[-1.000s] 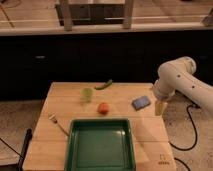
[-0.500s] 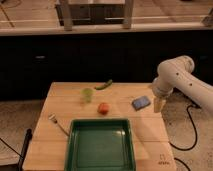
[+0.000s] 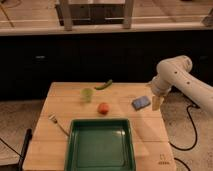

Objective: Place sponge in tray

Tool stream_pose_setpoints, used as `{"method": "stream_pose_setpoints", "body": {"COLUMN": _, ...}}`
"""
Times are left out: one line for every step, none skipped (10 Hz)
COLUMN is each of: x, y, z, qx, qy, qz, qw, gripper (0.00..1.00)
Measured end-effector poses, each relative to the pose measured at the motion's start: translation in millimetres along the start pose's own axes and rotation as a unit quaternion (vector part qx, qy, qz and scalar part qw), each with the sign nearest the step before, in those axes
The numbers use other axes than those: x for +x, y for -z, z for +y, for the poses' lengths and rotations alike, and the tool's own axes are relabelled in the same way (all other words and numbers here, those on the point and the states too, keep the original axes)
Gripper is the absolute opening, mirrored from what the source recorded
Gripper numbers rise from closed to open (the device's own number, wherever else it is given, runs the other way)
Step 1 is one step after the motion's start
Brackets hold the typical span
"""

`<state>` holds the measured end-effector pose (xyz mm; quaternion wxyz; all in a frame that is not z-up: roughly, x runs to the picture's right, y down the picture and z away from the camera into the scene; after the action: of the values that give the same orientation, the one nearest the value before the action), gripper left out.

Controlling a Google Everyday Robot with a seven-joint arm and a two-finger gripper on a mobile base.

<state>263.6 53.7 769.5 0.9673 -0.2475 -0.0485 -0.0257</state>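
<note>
Gripper (image 3: 156, 102) barely shifted, jaws apart, mid-right beside sponge (image 3: 141, 102); I judge sponge light, soft: pinch across its narrow width

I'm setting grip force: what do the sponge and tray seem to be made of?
Sponge: soft foam by the look, matte blue with rounded edges. Tray: probably hard plastic, dark green, smooth, with a moulded raised rim. The open tool hangs just right of the sponge.
</note>
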Motion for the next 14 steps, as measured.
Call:
{"method": "stream_pose_setpoints", "body": {"x": -1, "y": -3, "z": -2, "qx": 0.001, "qy": 0.002, "qz": -0.003, "qw": 1.0, "gripper": 0.8}}
{"method": "stream_pose_setpoints", "body": {"x": -2, "y": -6, "z": -4, "qx": 0.001, "qy": 0.004, "qz": -0.005, "qw": 1.0, "gripper": 0.8}}
{"method": "stream_pose_setpoints", "body": {"x": -1, "y": -7, "z": -5, "qx": 0.001, "qy": 0.004, "qz": -0.006, "qw": 1.0, "gripper": 0.8}}
{"method": "stream_pose_setpoints", "body": {"x": 1, "y": -12, "z": -8, "qx": 0.002, "qy": 0.006, "qz": -0.01, "qw": 0.9999, "gripper": 0.8}}
{"method": "stream_pose_setpoints", "body": {"x": 2, "y": -16, "z": -9, "qx": 0.002, "qy": 0.005, "qz": -0.013, "qw": 0.9999, "gripper": 0.8}}
{"method": "stream_pose_setpoints", "body": {"x": 3, "y": -19, "z": -10, "qx": 0.001, "qy": 0.004, "qz": -0.015, "qw": 0.9999, "gripper": 0.8}}
{"method": "stream_pose_setpoints", "body": {"x": 3, "y": -24, "z": -12, "qx": 0.0, "qy": 0.004, "qz": -0.019, "qw": 0.9998, "gripper": 0.8}}
{"method": "stream_pose_setpoints", "body": {"x": 3, "y": -26, "z": -14, "qx": 0.0, "qy": 0.004, "qz": -0.022, "qw": 0.9998, "gripper": 0.8}}
{"method": "stream_pose_setpoints", "body": {"x": 4, "y": -28, "z": -15, "qx": 0.0, "qy": 0.003, "qz": -0.023, "qw": 0.9997, "gripper": 0.8}}
{"method": "stream_pose_setpoints", "body": {"x": 5, "y": -31, "z": -16, "qx": 0.0, "qy": 0.002, "qz": -0.026, "qw": 0.9997, "gripper": 0.8}}
{"method": "stream_pose_setpoints", "body": {"x": 5, "y": -34, "z": -17, "qx": -0.002, "qy": 0.001, "qz": -0.029, "qw": 0.9996, "gripper": 0.8}}
{"method": "stream_pose_setpoints", "body": {"x": 6, "y": -36, "z": -18, "qx": -0.002, "qy": 0.0, "qz": -0.031, "qw": 0.9995, "gripper": 0.8}}
{"method": "stream_pose_setpoints", "body": {"x": 7, "y": -40, "z": -19, "qx": -0.004, "qy": -0.002, "qz": -0.034, "qw": 0.9994, "gripper": 0.8}}
{"method": "stream_pose_setpoints", "body": {"x": 8, "y": -45, "z": -20, "qx": -0.006, "qy": -0.005, "qz": -0.038, "qw": 0.9993, "gripper": 0.8}}
